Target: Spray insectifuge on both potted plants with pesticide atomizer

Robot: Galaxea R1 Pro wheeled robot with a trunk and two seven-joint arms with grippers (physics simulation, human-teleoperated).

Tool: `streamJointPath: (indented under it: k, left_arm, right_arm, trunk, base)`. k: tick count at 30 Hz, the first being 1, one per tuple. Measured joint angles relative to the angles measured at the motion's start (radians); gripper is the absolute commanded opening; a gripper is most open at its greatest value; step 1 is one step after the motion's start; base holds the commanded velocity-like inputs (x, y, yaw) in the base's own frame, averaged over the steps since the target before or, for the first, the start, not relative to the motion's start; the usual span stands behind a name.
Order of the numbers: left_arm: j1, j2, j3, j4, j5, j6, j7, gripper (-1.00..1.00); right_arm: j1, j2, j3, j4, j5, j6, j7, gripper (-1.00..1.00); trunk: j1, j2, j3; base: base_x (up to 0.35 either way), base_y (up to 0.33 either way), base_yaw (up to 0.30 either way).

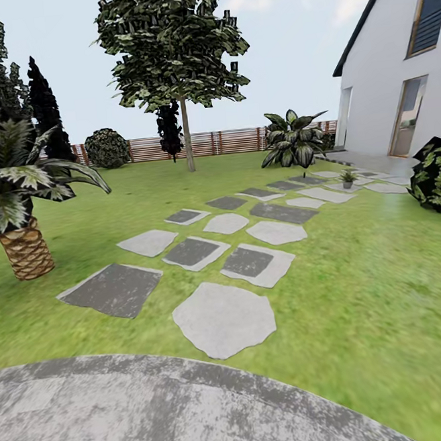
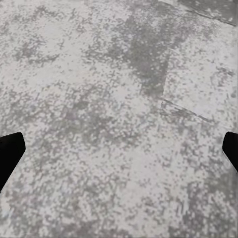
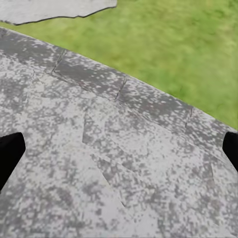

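We're in the approach step: nothing picked up, atomizer not spotted yet. Head view looks across the lawn (image 1: 361,281) from round paving (image 1: 131,418) at our feet, with a run of stone slabs (image 1: 223,318) leading toward the house (image 1: 389,76). One small potted plant (image 1: 346,178), a pale-green rosette in a tiny pot, sits on the far slabs near the house, just beside the big striped-leaf bush (image 1: 293,139). A second potted plant we can't pick out; too small or hidden.

Left gripper (image 2: 119,153) hangs over the grey paving, fingertips (image 2: 10,153) at both edges of its wrist view, so jaws stand wide and empty. Right gripper (image 3: 119,153) is the same: jaws wide, nothing between them, over the paving's rim with grass beyond.

Fence (image 1: 233,140), tree (image 1: 176,42) and palm (image 1: 16,200) mark the far and left sides.

Next move, we judge: drive along the slabs toward the plant, scan for the dark-green bottle, then close on it.
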Motion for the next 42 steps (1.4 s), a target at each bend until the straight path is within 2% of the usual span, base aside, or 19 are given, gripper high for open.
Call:
streamJointPath:
  k: [42]
  left_arm:
    - [0.000, 0.000, 0.000, 0.000, 0.000, 0.000, 0.000, 1.00]
  right_arm:
    - [0.000, 0.000, 0.000, 0.000, 0.000, 0.000, 0.000, 1.00]
  trunk:
    - [0.000, 0.000, 0.000]
  base:
    - [0.339, 0.000, 0.000]
